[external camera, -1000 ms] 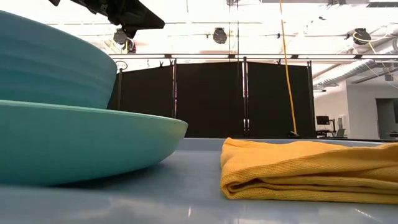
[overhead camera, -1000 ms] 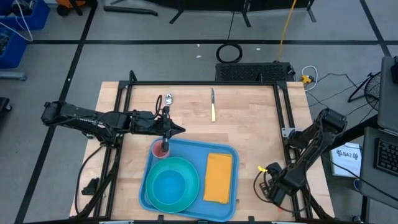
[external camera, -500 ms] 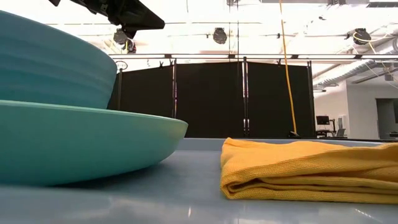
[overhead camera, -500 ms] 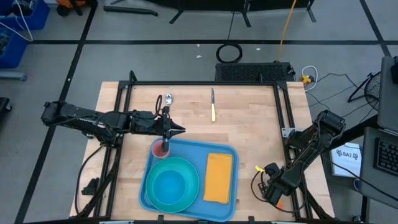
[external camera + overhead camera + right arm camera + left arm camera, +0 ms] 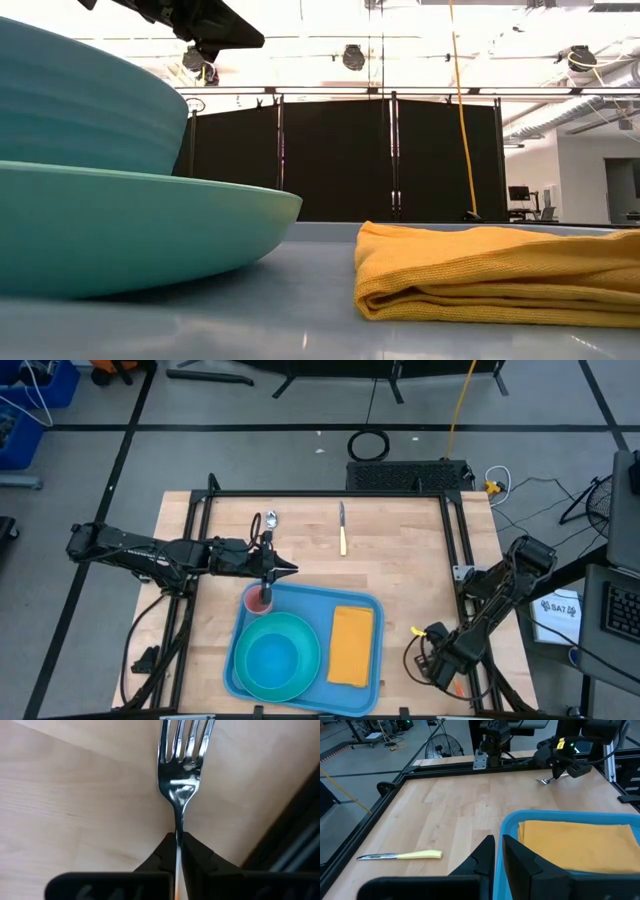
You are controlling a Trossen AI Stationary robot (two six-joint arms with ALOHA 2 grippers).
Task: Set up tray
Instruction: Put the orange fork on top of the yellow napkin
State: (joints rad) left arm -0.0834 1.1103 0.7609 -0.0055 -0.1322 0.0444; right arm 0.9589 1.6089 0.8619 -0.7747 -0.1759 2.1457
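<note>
**High view.** You had the left tool (image 5: 288, 569) parked over the far left corner of the tray (image 5: 325, 600), unmoved over the last second. Only the right arm had changed: the right tool (image 5: 440, 652) had drifted slightly at the surface's right edge, well apart from the tray. I judged that the fork was gripped but not yet travelling to its place. The tray sat at the near middle of the surface, holding a bowl (image 5: 272, 657) on a plate, a cup (image 5: 258, 601) and a napkin (image 5: 351, 645). A knife (image 5: 342, 532) and a spoon (image 5: 270, 520) lay outside it.

**Low view.** Nothing had altered. The tray floor (image 5: 300, 320) showed smooth and pale blue under the plate (image 5: 150, 235) and the folded napkin (image 5: 500, 270).

**Left wrist view.** The left tool (image 5: 498, 839) was all but closed, with nothing in it. The tray rim (image 5: 520, 815) read light blue, raised and round-cornered. The fork (image 5: 543, 781) was in the far tool.

**Right wrist view.** The right tool (image 5: 177, 840) was clamped on the handle of the fork (image 5: 182, 775), tines forward above bare wood.
</note>
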